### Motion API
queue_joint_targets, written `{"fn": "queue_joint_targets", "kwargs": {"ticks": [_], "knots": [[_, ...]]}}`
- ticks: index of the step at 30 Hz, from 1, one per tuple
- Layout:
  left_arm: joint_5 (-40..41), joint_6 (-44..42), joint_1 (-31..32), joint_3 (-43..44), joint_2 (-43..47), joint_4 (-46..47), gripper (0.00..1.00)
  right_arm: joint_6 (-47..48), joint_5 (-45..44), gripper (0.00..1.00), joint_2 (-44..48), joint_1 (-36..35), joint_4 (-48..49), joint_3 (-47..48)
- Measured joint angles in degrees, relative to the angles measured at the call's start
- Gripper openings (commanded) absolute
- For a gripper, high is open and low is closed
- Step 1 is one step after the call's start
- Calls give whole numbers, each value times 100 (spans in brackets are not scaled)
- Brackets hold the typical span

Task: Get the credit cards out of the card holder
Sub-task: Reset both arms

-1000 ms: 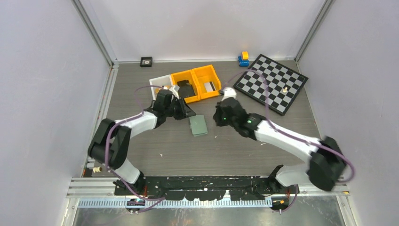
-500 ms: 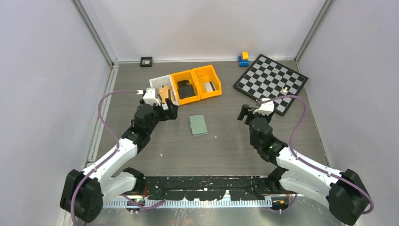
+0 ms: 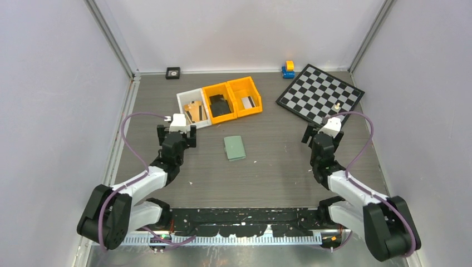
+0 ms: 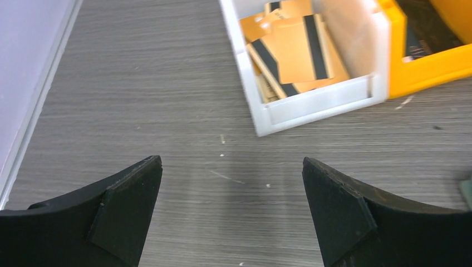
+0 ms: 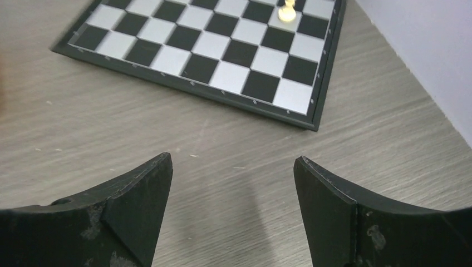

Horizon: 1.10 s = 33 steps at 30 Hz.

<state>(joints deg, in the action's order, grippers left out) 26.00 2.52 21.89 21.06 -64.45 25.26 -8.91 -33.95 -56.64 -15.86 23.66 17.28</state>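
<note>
The sage-green card holder [image 3: 234,148] lies flat and folded at the middle of the table, with neither gripper touching it. Several orange credit cards [image 4: 298,53] with black stripes lie in the white bin [image 3: 193,112]; more cards sit in the two orange bins [image 3: 232,98]. My left gripper [image 3: 176,132] is open and empty, to the left of the card holder and just in front of the white bin [image 4: 317,105]. My right gripper [image 3: 321,135] is open and empty, well to the right of the card holder, near the checkerboard's [image 5: 222,53] near corner.
The checkerboard [image 3: 321,97] lies at the back right with a small pale chess piece [image 5: 287,11] on it. A blue and yellow toy [image 3: 288,69] and a small black square [image 3: 173,72] sit by the back wall. Walls close the table on the left, right and back.
Both arms have pulled back from the middle toward their own sides. Both grippers have opened. The card holder lies where it was.
</note>
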Motion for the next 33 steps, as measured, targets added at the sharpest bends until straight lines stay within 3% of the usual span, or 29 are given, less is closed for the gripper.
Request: {"fn": "queue_joint_targets", "kwargs": {"ticks": [11, 17, 21, 28, 31, 33], "knots": [[92, -13, -420, -428, -951, 1204, 100, 229, 138, 88, -1493, 225, 2507, -706], [-55, -17, -531, -437, -966, 1482, 94, 656, 330, 89, -2249, 249, 3630, -852], [-234, -59, -581, -326, -1099, 1421, 86, 914, 407, 85, -3294, 249, 4642, -852], [-468, -557, -590, -289, -1340, 1838, 89, 1021, 396, 89, -3534, 275, 5233, -887], [-398, -741, -590, -313, -1753, 2363, 95, 1027, 396, 90, -3534, 286, 5357, -890], [-284, -807, -595, -404, -2135, 2881, 95, 1029, 393, 93, -3534, 291, 5396, -890]]}}
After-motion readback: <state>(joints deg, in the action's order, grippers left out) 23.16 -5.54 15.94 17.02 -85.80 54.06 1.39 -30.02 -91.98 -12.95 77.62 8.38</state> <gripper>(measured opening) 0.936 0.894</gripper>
